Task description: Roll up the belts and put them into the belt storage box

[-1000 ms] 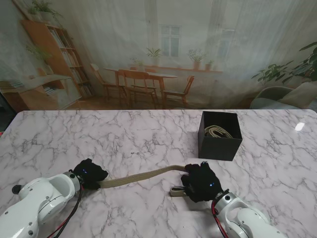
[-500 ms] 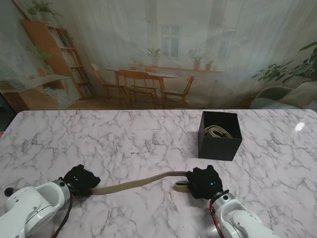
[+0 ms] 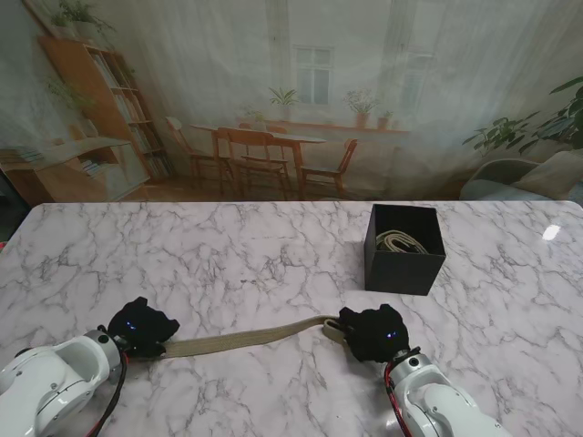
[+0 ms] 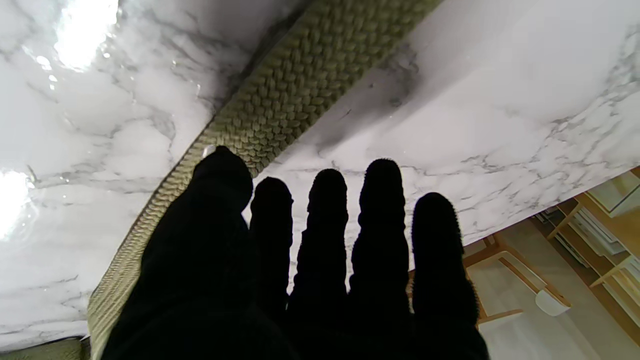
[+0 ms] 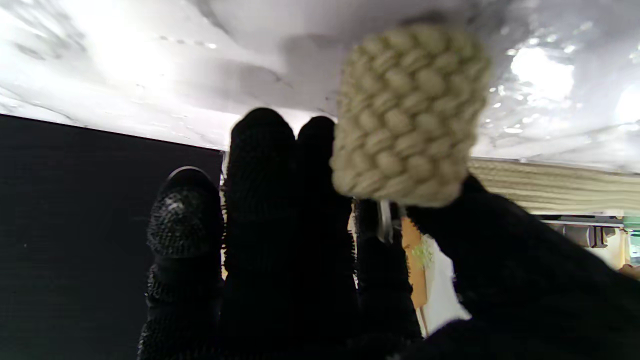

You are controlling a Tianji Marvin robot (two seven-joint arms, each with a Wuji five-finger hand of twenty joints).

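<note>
Now the woven belt (image 3: 241, 340) lies stretched out on the tabletop (image 3: 228, 264), nearer to me than the belt storage box (image 3: 404, 248), so rolling can start from a flat strap. The left robot hand (image 3: 141, 325) is over it partway along, thumb on the weave; the right robot hand (image 3: 372, 332) pinches the right end. Since a second ago the left robot hand has drawn away from the box, the belt still gently curved.

The left end of the woven belt (image 3: 246, 340) is hidden by the black left hand (image 3: 141, 326) in the stand view, the wrist views are partly blurred, and the box (image 3: 404, 266) contents are too small to identify.
</note>
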